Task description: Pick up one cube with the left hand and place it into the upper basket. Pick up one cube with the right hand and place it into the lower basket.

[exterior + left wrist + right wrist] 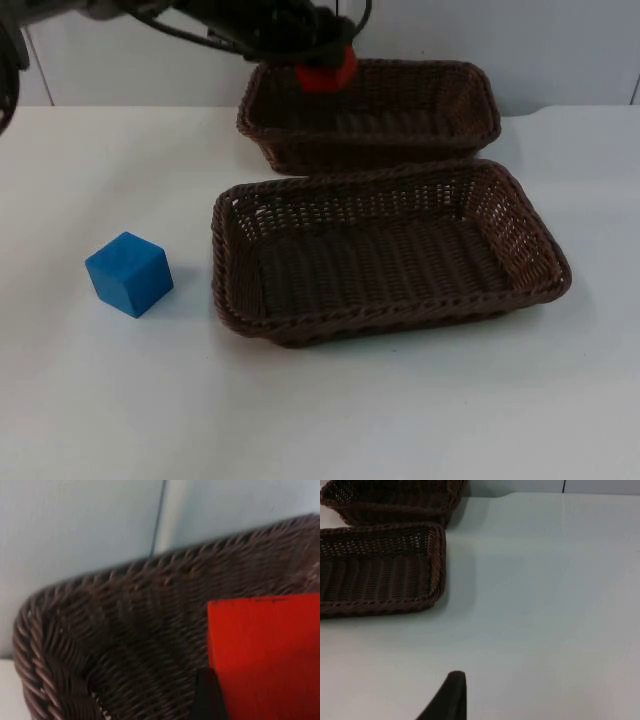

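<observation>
- Worktop [330, 420]: white, ending at a grey partition wall [520, 50] along the top of the top view.
- Lower basket [385, 325]: dark brown wicker, rectangular, at the centre of the top view, slightly right. Nothing lies in it. Its far rim sits just beside the near wall of the other basket. The right wrist view shows one end [437, 555] of it on bare worktop.
- Upper basket [420, 130]: same wicker, upper centre of the top view, close to the wall. No cube rests on its floor. The left wrist view gives a close look at one rounded inner corner [60, 645] with the wall behind it.
- Blue cube [129, 273]: on the worktop at centre left of the top view, well apart from both grippers and to the left of the lower basket.
- Red cube [327, 72]: held above the upper basket's far left rim, at upper centre of the top view. In the left wrist view its flat red face [265, 655] hangs over the basket's inside.
- Left gripper [322, 50]: upper centre of the top view, fingers closed on the red cube; one black fingertip [207, 700] lies against the cube's edge in the left wrist view.
- Right gripper: its arm waits; one black fingertip [450, 697] stands over bare worktop in the right wrist view. Whether its fingers are open or closed, I cannot tell.
</observation>
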You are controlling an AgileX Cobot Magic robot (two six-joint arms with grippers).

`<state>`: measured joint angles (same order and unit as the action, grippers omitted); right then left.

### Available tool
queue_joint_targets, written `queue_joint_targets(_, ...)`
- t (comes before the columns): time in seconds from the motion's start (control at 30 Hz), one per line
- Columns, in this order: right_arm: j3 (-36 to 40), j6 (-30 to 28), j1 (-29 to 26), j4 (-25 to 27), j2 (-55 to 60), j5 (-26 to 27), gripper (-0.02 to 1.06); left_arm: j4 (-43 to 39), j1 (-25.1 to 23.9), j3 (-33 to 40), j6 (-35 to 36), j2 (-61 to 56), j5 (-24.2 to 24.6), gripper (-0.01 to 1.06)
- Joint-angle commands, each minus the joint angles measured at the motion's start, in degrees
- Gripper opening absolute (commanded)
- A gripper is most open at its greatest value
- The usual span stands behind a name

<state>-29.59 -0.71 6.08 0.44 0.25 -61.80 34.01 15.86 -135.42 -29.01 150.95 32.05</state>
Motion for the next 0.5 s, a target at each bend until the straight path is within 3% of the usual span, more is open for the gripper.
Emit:
queue_joint_targets(0.0,0.0,-0.2,-0.3,0.0,-0.3,0.0,1.05,1.3,0.1,-0.1,-0.7,0.7,-1.4,0.0)
queue_joint_targets(0.47,0.0,-0.2,-0.3,0.0,-0.3,0.0,1.05,-0.4,0.1,0.0,-1.1,3.9,-1.6,0.0)
